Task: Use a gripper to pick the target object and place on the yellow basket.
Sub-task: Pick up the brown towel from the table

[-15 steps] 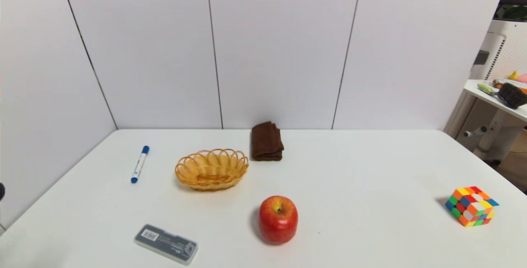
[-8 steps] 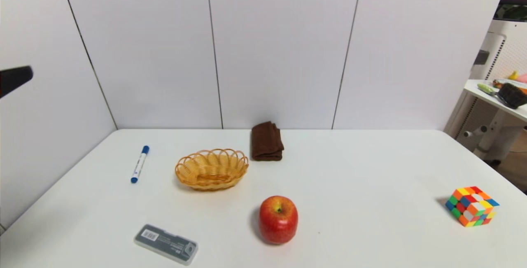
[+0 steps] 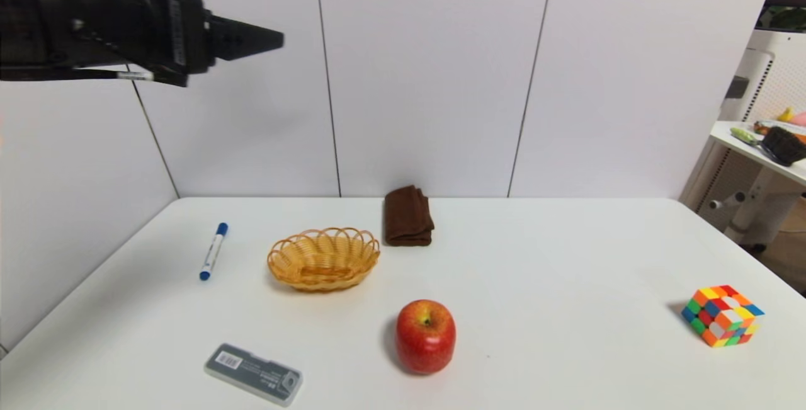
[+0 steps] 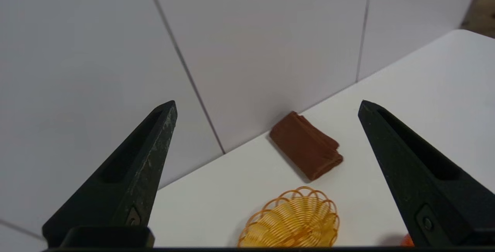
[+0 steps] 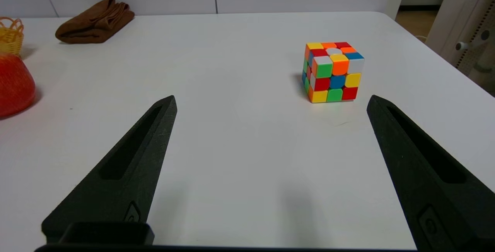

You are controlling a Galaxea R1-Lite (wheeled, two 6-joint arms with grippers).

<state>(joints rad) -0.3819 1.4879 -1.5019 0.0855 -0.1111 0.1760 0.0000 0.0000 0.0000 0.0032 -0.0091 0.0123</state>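
White wall panels stand behind the white, round-cornered table.

Folded dark brown cloth, seemingly soft, lies flat beside the shallow golden wicker basket, upright and empty.

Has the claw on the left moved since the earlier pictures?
Yes: the left claw came further in, rightward and up, now in front of the back wall.

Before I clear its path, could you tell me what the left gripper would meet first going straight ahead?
Probably the brown cloth or the wall panel right behind it; the left gripper points about there, but depth is unclear.
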